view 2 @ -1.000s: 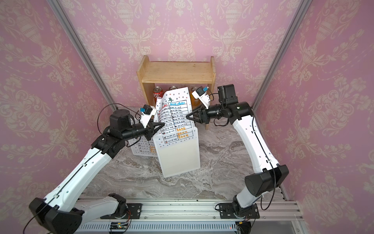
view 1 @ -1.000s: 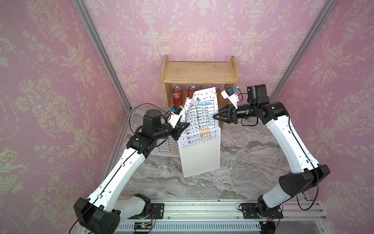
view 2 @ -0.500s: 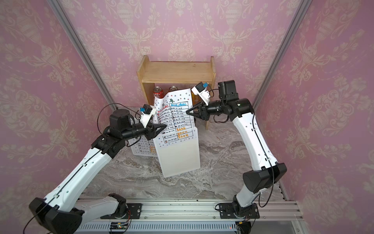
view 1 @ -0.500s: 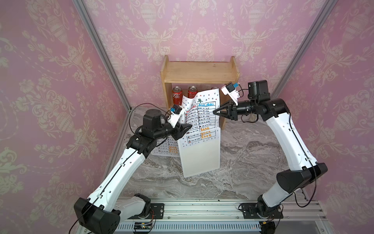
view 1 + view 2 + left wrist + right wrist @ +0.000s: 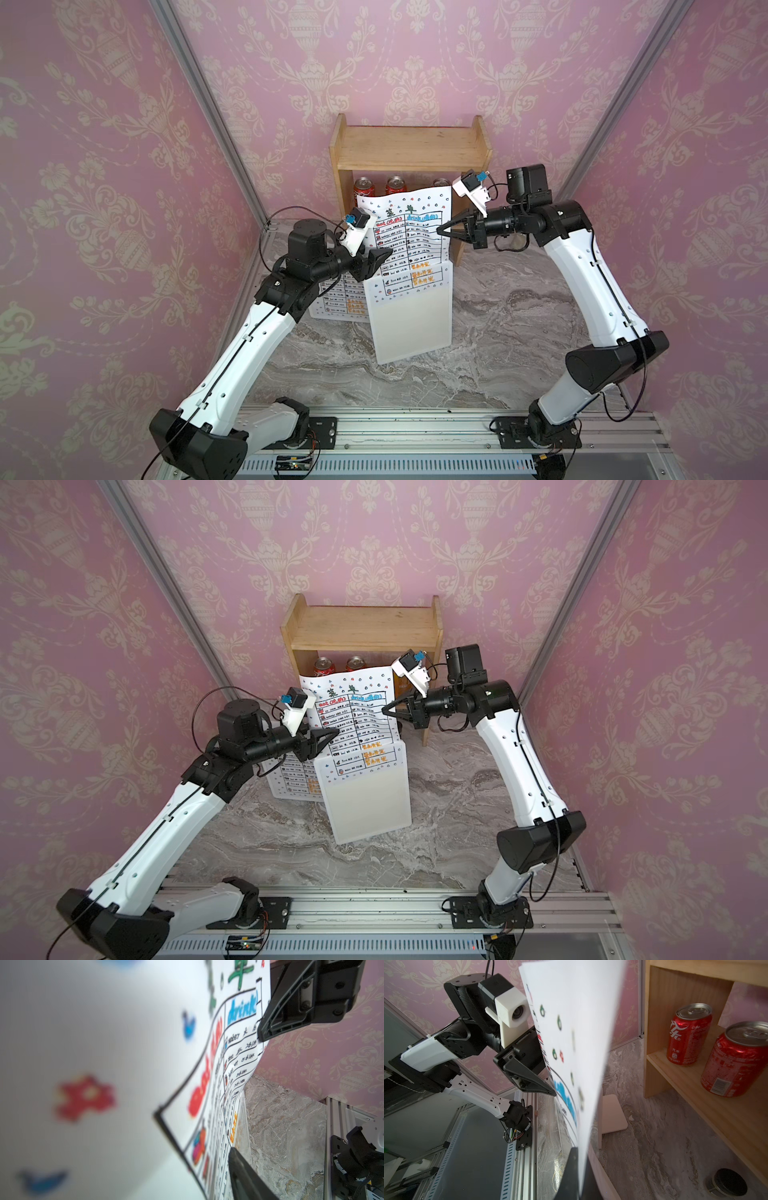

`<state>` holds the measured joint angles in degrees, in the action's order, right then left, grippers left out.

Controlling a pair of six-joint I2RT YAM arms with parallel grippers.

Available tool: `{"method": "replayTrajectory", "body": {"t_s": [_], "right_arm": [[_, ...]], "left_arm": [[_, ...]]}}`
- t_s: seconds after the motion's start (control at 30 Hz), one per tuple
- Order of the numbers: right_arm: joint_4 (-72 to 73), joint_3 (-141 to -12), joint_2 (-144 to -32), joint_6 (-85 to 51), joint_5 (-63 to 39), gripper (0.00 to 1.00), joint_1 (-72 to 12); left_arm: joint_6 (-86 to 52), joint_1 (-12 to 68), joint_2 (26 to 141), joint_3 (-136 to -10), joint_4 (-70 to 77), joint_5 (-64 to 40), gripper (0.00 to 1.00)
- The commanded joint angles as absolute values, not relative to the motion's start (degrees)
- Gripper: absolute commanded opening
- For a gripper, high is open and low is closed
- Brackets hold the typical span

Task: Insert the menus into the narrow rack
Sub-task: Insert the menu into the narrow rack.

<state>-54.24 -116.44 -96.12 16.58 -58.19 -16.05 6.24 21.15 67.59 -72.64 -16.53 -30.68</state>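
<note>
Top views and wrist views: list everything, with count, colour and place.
marble table: one, grey, underneath everything
narrow plastic rack: one, white, mid-table
upright paper menu: one, white, green title, standing in the rack
second paper menu: one, white, upright in its own stand beside the rack
wooden shelf: one, light brown, by back wall
cola cans: two, red, inside the shelf
left gripper: one, black, open beside the upright menu
right gripper: one, black, shut on the upright menu's edge

Second menu (image 5: 340, 305) partly behind left arm (image 5: 257, 345) and rack (image 5: 411, 324).
</note>
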Motion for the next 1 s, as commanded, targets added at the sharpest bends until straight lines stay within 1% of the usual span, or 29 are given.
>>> {"method": "replayTrajectory", "body": {"t_s": [0.0, 0.37, 0.57, 0.8, 0.9, 0.97], "right_arm": [[-56.61, -118.03, -98.15, 19.03, -59.28, 0.02, -16.02], [-57.57, -115.92, -98.38, 20.47, -59.16, 0.03, -14.33], [-57.52, -116.05, -98.65, 20.59, -60.71, 0.03, -12.27], [-58.38, -117.20, -100.21, 20.89, -62.20, 0.05, -12.37], [-58.21, -116.10, -99.90, 21.36, -62.03, 0.05, -12.48], [-57.60, -115.28, -99.61, 21.27, -61.72, 0.04, -12.48]], "left_arm": [[7.73, 20.22, 68.24, -74.75, -15.47, -29.88, 0.59], [7.44, 19.91, 68.85, -74.02, -16.35, -32.11, 0.30], [7.45, 19.88, 67.74, -72.78, -17.23, -31.94, 0.28], [6.52, 19.92, 66.48, -71.08, -17.29, -32.21, 0.25], [6.32, 19.92, 65.51, -70.08, -17.36, -32.04, 0.23], [6.27, 19.89, 65.05, -69.66, -17.84, -32.00, 0.19]]}}
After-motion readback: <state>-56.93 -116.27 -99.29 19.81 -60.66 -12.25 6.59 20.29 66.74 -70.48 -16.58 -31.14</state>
